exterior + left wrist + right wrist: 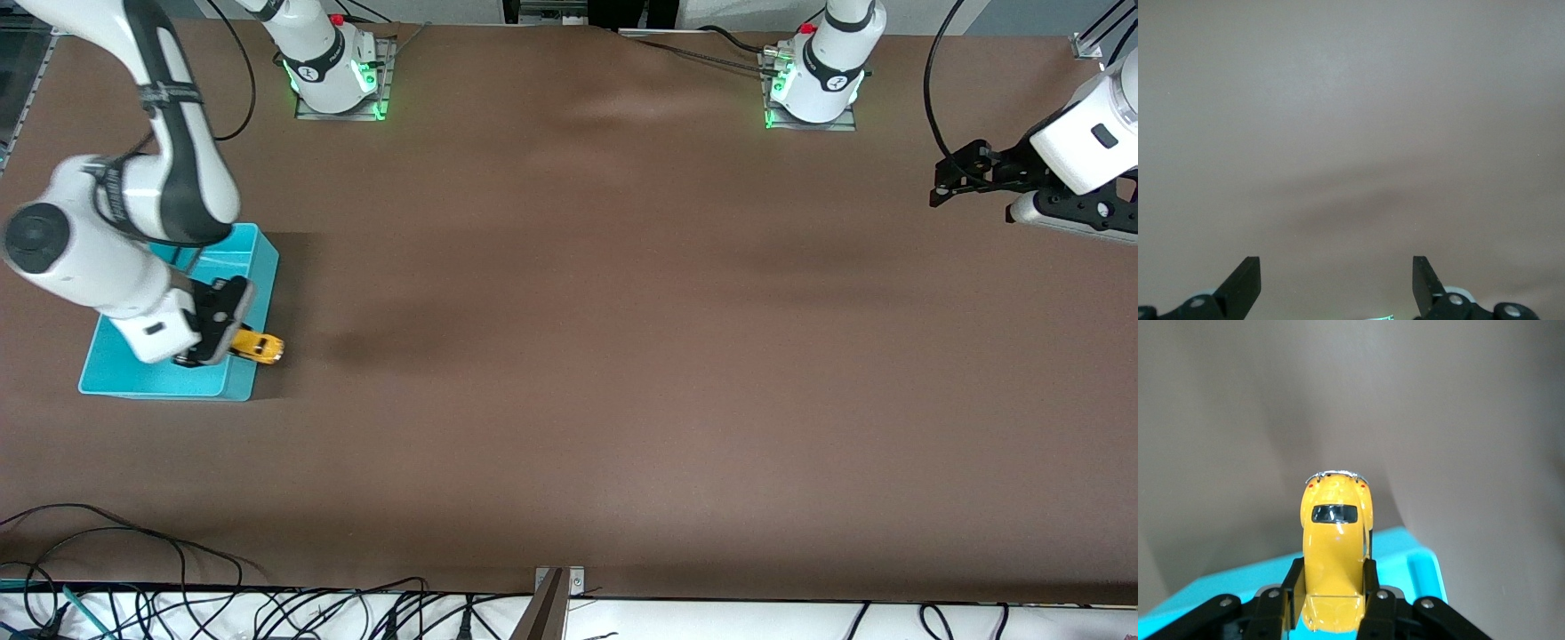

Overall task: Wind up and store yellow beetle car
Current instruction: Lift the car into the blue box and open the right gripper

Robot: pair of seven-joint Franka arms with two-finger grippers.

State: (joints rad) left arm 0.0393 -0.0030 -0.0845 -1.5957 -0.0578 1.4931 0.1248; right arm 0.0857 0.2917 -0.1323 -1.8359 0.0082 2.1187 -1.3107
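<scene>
1. Right gripper (pixel 1333 600) fingers (pixel 1293 590) clamped on both sides of the yellow beetle car (pixel 1333 553), gripping it near one end of the body; other end with chrome bumper and dark window sticking out past the fingertips.
2. Car lifted off the counter, held roughly level, over the rim of the cyan bin (pixel 240 267) at the corner nearer the front camera and toward the middle of the counter.
3. In front view, car (pixel 258 347) poking out from the right gripper (pixel 222 342) across the bin's edge, part over the bin, part over bare counter (pixel 569 356).
4. Right wrist view: bin corner (pixel 1418 567) showing under and beside the car, brown counter surface around it.
5. Right arm reaching from its base at the top of the front view down over the bin, forearm covering much of the bin's inside.
6. Bin sitting toward the right arm's end of the counter; contents hidden by the arm, cannot tell.
7. Left gripper (pixel 1337 283) fingers (pixel 1245 280) spread wide apart, nothing between them; only plain brown counter seen below in left wrist view.
8. Left gripper (pixel 956 182) up in the air over bare counter at the left arm's end, well apart from car and bin; left arm waiting.
9. Cables along the counter edge nearest the front camera.
</scene>
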